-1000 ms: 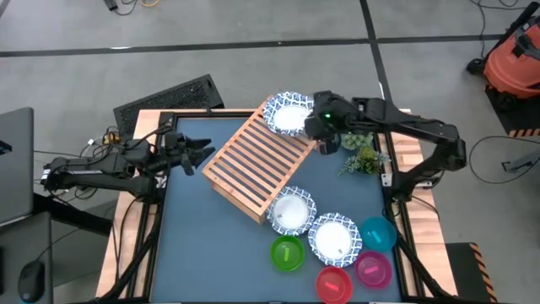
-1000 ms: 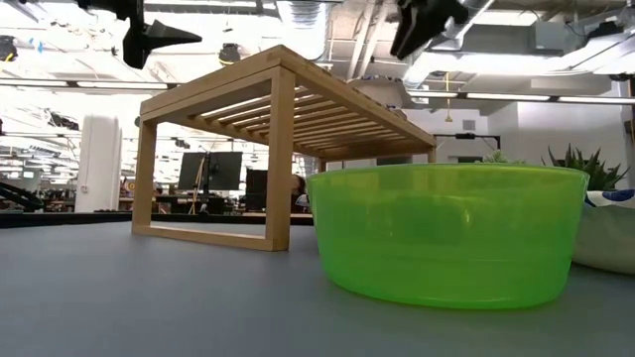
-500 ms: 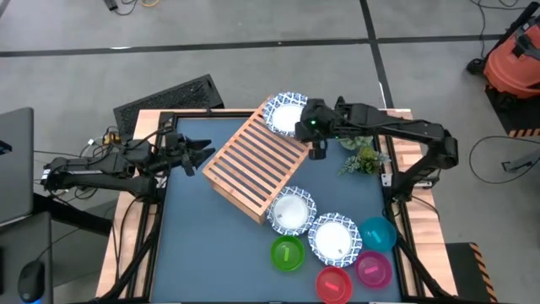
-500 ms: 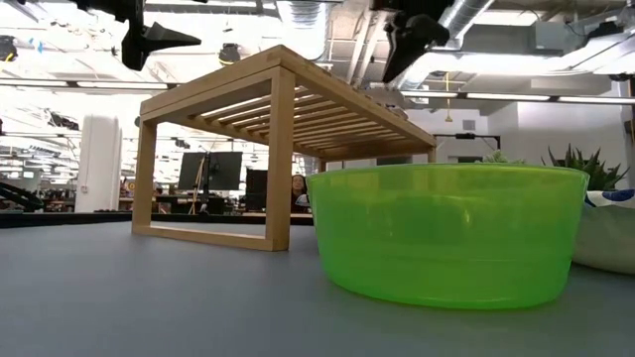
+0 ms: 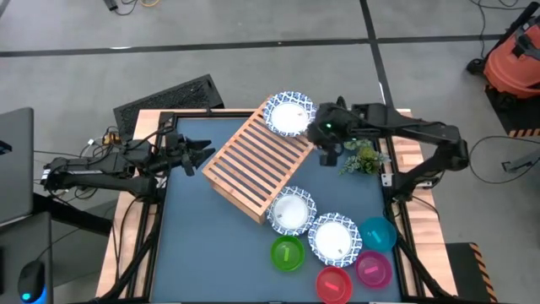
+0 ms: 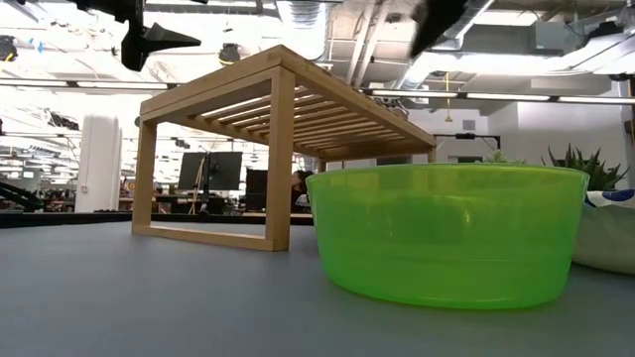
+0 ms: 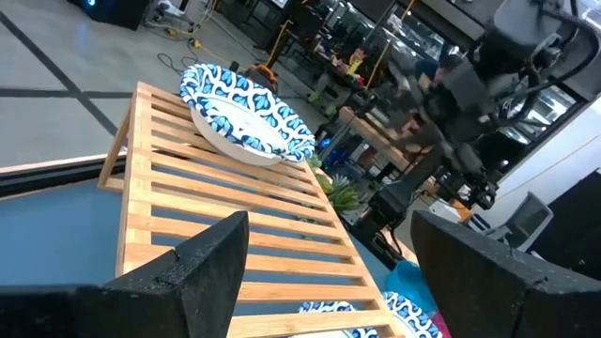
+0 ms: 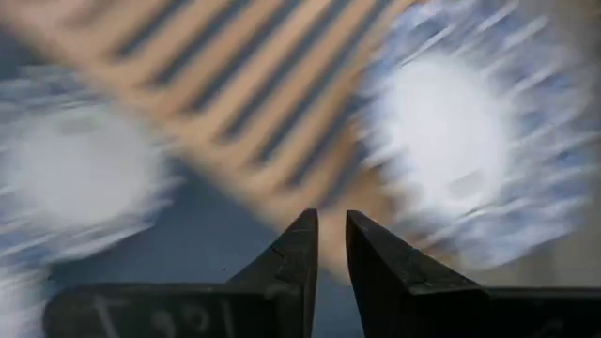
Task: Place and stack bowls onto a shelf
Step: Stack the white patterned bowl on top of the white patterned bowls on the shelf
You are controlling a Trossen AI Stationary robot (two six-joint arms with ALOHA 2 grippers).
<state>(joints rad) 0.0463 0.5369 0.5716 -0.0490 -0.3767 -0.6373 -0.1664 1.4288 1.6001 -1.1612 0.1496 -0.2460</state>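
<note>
The light-wood shelf point(image 5: 257, 165) stands askew on the blue table. One white bowl with a blue rim point(image 5: 288, 114) point(image 7: 246, 111) sits by its base on the slats at the shelf's far corner. My right gripper point(image 5: 328, 150) point(image 8: 331, 230) hovers shut just right of that bowl, touching nothing. Two more white-and-blue bowls point(image 5: 291, 211) point(image 5: 335, 237) sit on the table near the shelf's near corner, with green point(image 5: 287, 253) point(image 6: 446, 233), red point(image 5: 334, 284), magenta point(image 5: 372, 268) and teal point(image 5: 378, 232) bowls around them. My left gripper point(image 5: 202, 154) point(image 7: 329, 218) waits open above the table's left side.
A small green plant point(image 5: 363, 159) stands by the table's right edge, close under my right arm. Bare blue tabletop point(image 5: 202, 245) lies at the near left. In the low view the green bowl fills the foreground and the shelf point(image 6: 283, 89) stands behind it.
My right gripper swung a little toward the bowl on the shelf, then drew back toward the table's right edge; it is blurred with motion now. The bowl on the shelf shifted and settled lower.
</note>
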